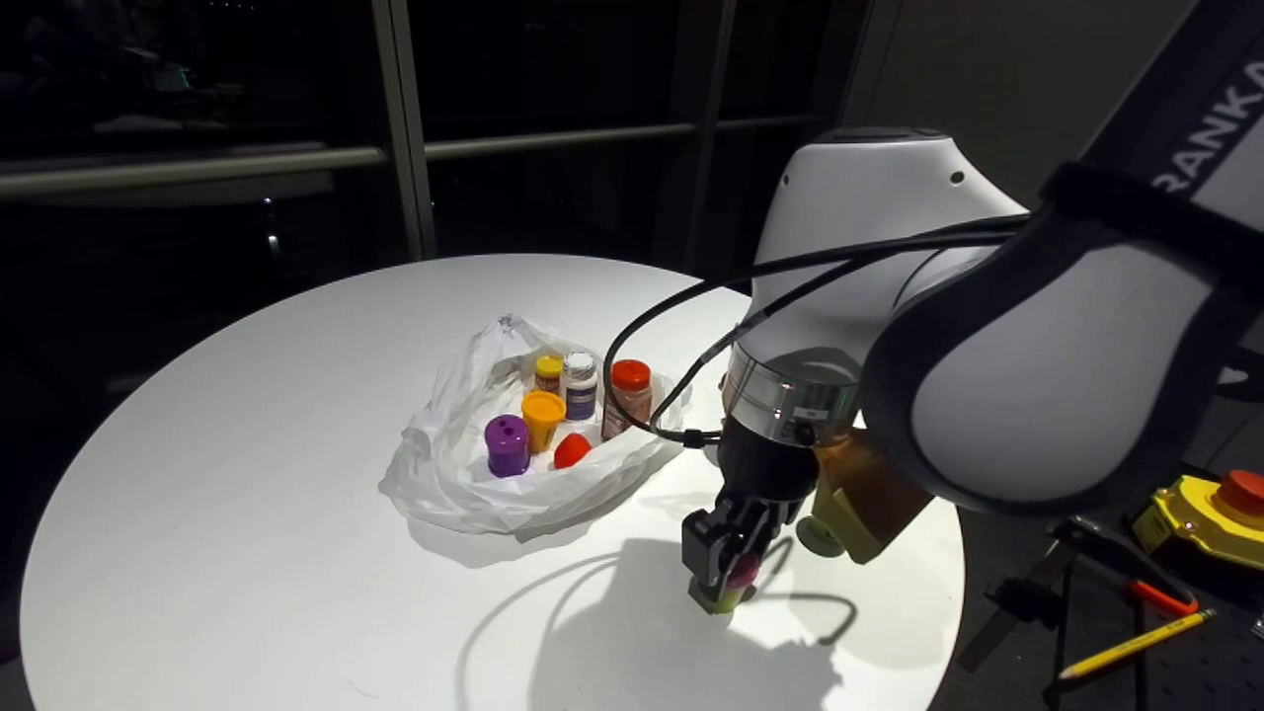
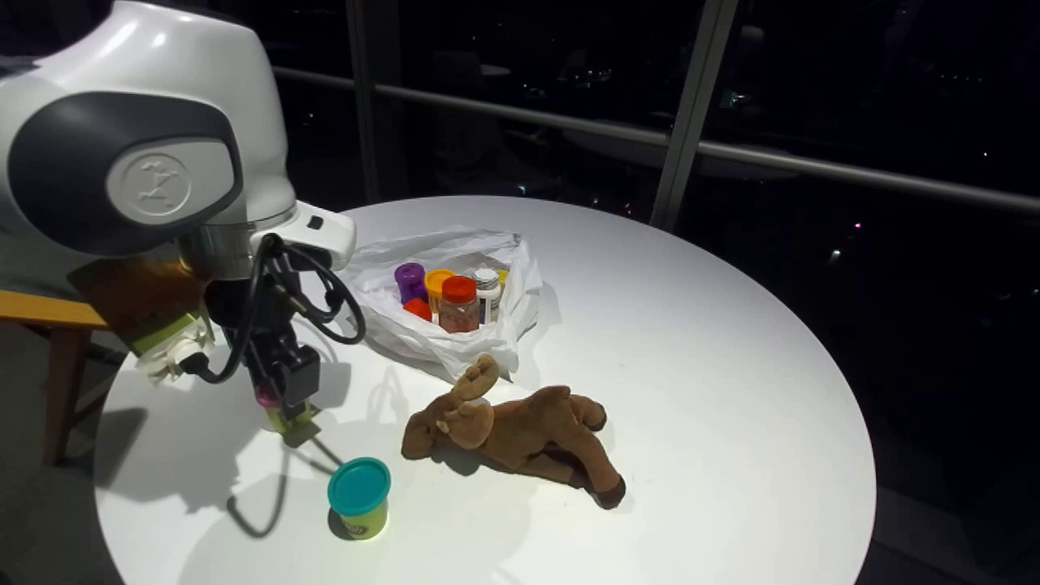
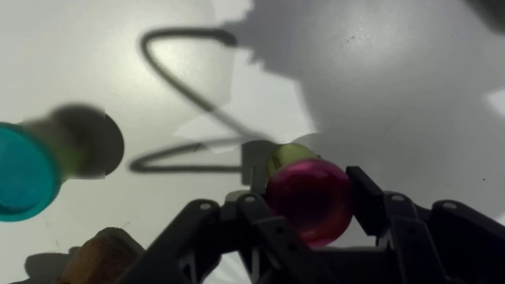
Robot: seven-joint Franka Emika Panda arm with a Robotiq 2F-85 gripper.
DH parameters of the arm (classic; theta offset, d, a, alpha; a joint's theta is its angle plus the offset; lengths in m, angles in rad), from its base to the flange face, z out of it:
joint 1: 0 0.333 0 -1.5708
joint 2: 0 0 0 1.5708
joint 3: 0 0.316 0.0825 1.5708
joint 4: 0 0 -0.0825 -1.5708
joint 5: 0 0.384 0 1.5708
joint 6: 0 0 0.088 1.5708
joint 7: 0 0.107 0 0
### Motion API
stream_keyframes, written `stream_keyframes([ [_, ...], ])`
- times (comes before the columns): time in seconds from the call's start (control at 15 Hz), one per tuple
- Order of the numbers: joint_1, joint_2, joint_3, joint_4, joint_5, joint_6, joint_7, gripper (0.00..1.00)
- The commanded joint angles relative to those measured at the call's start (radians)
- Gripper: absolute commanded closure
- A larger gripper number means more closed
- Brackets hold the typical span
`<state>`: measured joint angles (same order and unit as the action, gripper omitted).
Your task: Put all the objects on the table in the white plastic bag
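My gripper (image 3: 307, 177) is shut on a pink-lidded cup (image 3: 309, 201), one finger against each side of the lid. The cup's yellow-green body meets the table, tilted in the wrist view. A teal-lidded cup (image 2: 359, 487) stands upright nearby on the white table (image 2: 715, 390). Beside it lies a brown plush animal (image 2: 520, 435), partly visible in the wrist view. The white plastic bag (image 1: 444, 484) lies spread open in both exterior views. In it are a purple cup (image 1: 508, 444), an orange cup (image 1: 542, 423), a white bottle (image 1: 580, 385), a red-capped jar (image 2: 460, 305) and smaller pieces.
Loose black cables (image 1: 681, 296) hang around the wrist. The table's round edge (image 2: 845, 366) curves past the plush animal. Off the table are a yellow box with a red button (image 1: 1210, 518) and a pencil (image 1: 1136, 642). Dark windows stand behind.
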<state>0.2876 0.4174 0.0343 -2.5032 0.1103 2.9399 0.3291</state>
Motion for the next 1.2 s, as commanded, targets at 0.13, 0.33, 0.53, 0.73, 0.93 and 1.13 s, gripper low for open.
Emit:
stream_keyframes([
  [0.13,0.071,-0.059,-0.086,0.022,-0.044,-0.045,0.074,0.72],
  [0.33,0.110,-0.129,-0.148,0.092,-0.118,-0.160,0.114,0.72],
  [0.53,0.065,-0.141,-0.110,0.239,-0.158,-0.321,0.124,0.72],
  [0.73,0.019,-0.057,-0.067,0.426,-0.150,-0.424,0.099,0.72],
  [0.93,0.004,0.041,-0.035,0.558,-0.141,-0.468,0.105,0.72],
  [1.13,0.006,0.151,-0.043,0.656,-0.150,-0.402,0.119,0.72],
])
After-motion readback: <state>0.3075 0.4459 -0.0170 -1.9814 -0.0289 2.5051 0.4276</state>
